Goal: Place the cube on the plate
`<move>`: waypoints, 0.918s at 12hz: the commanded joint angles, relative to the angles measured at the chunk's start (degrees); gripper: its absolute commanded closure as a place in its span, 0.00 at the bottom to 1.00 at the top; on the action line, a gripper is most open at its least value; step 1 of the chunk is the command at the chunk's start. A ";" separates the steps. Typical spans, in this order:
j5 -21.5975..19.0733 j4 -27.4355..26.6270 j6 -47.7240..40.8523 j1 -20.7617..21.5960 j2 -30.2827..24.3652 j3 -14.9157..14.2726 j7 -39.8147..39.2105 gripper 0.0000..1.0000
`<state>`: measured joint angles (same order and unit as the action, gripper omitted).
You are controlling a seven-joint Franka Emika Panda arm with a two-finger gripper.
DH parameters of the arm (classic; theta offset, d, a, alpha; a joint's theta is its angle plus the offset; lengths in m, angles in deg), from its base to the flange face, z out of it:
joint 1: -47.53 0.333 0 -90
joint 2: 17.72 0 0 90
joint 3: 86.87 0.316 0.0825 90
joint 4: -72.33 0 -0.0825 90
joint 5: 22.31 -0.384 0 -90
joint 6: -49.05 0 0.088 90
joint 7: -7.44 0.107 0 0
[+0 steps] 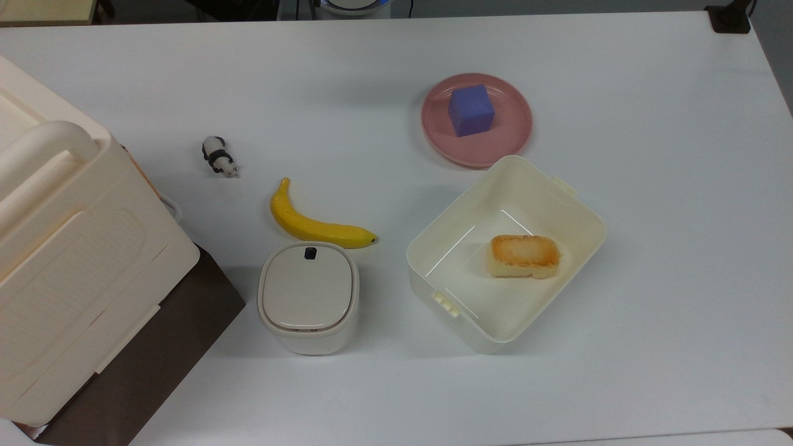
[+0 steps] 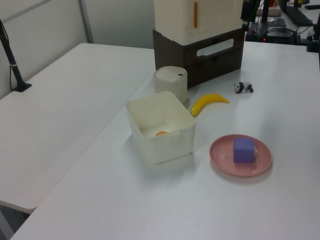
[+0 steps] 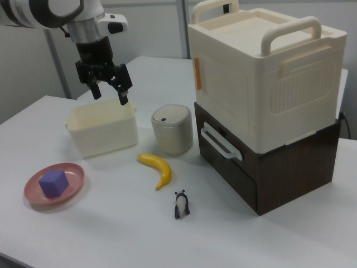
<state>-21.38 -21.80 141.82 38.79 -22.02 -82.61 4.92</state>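
A: Sitting flat on the plate (image 1: 503, 141), the cube (image 1: 471, 109) was near the bench's (image 1: 669, 186) far edge in the top view. Any risk?

B: Little, I judged; a claw (image 3: 109, 87) coming back down could nudge it off.

A: Its state?

B: Spread open, empty, raised above the tub (image 3: 101, 129) in the right view. The top view alone showed the bread-like block (image 1: 524, 255) plainly.

Banana (image 1: 317, 224), panda figurine (image 1: 218, 157), lidded bin (image 1: 308, 297)
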 commanded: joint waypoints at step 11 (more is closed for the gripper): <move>-0.66 -0.44 -0.05 4.62 0.43 -1.71 4.45 0.00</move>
<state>-21.46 -21.85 141.82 41.74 -21.31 -82.65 8.10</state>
